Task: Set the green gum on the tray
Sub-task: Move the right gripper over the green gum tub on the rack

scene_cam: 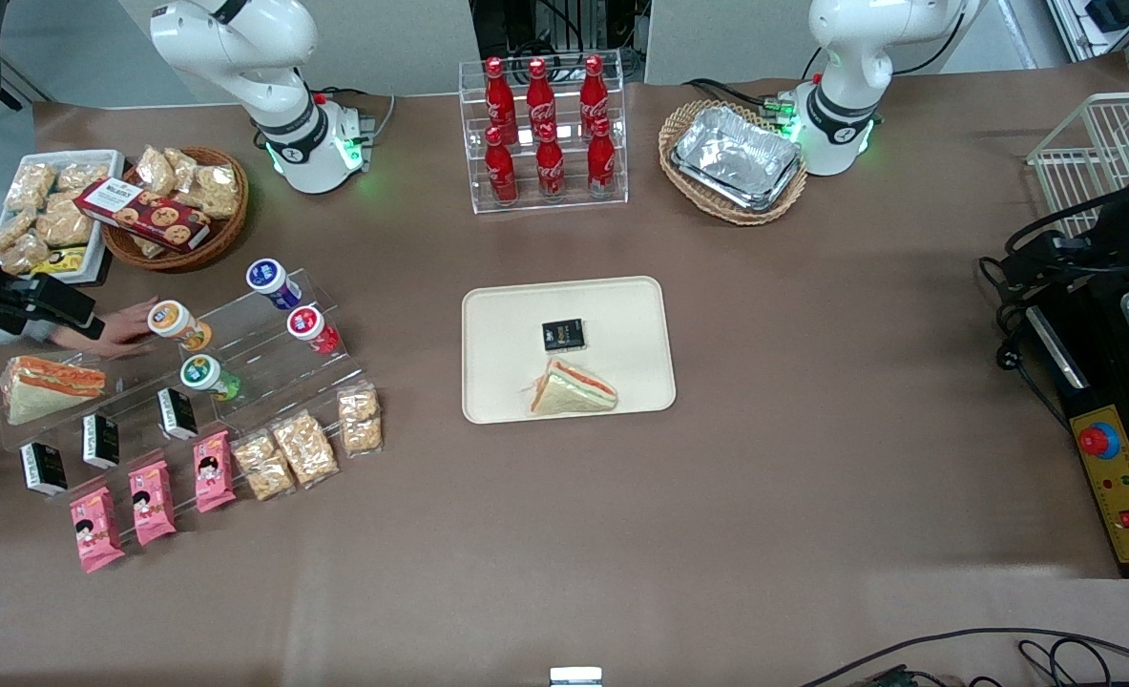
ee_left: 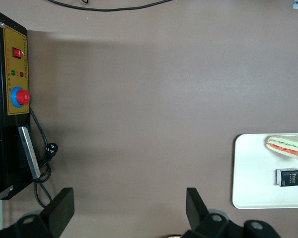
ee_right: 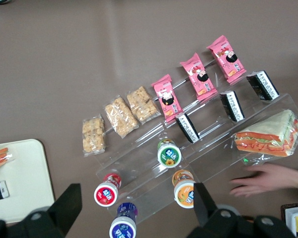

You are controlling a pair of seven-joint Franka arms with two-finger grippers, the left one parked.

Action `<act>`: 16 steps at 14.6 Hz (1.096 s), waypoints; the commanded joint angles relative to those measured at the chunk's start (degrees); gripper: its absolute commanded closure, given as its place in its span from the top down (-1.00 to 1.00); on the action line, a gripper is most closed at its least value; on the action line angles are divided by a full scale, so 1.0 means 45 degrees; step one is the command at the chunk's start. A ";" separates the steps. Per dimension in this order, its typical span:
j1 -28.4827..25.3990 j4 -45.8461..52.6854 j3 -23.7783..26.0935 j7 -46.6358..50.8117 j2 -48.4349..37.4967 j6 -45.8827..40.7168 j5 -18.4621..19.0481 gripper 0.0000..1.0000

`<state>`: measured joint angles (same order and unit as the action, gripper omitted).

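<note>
The green gum [scene_cam: 209,376] lies on a clear acrylic step stand [scene_cam: 268,334], white lid with a green label facing up, on the step nearer the front camera than the orange-bodied bottle [scene_cam: 179,323]. It also shows in the right wrist view [ee_right: 169,153]. The cream-beige tray [scene_cam: 621,305] lies mid-table, holding a wrapped sandwich [scene_cam: 572,389] and a small black box [scene_cam: 562,334]; its corner shows in the right wrist view [ee_right: 25,173]. My gripper [ee_right: 134,208] is open and empty, high above the stand, at the working arm's end of the table [scene_cam: 44,298].
A person's hand [scene_cam: 111,329] rests by the orange bottle. Red [scene_cam: 313,329] and blue [scene_cam: 273,283] bottles share the stand. Pink snack packs [scene_cam: 152,501], cracker bags [scene_cam: 302,447], small black boxes [scene_cam: 101,439] and a sandwich [scene_cam: 49,386] surround it. A cola rack [scene_cam: 545,129] stands farther back.
</note>
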<state>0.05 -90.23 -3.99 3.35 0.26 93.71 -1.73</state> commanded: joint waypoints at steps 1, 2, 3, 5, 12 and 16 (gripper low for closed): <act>-0.0011 -0.0105 0.0026 -0.0140 -0.0174 0.0016 -0.0202 1.00; -0.0011 -0.0106 0.0027 -0.0140 -0.0175 -0.0004 -0.0202 1.00; -0.0011 -0.0106 0.0027 -0.0159 -0.0175 -0.0043 -0.0182 1.00; 0.0048 -0.0144 -0.0012 -0.0373 -0.0194 -0.0082 -0.0202 1.00; 0.0554 -0.1429 -0.0344 -0.3766 -0.1129 -0.0161 -0.0046 1.00; 0.1064 -0.2739 -0.0384 -0.4691 -0.2087 0.0055 -0.0007 1.00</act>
<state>4.09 -96.39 -5.95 -15.57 -3.94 92.85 -1.68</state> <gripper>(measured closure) 0.000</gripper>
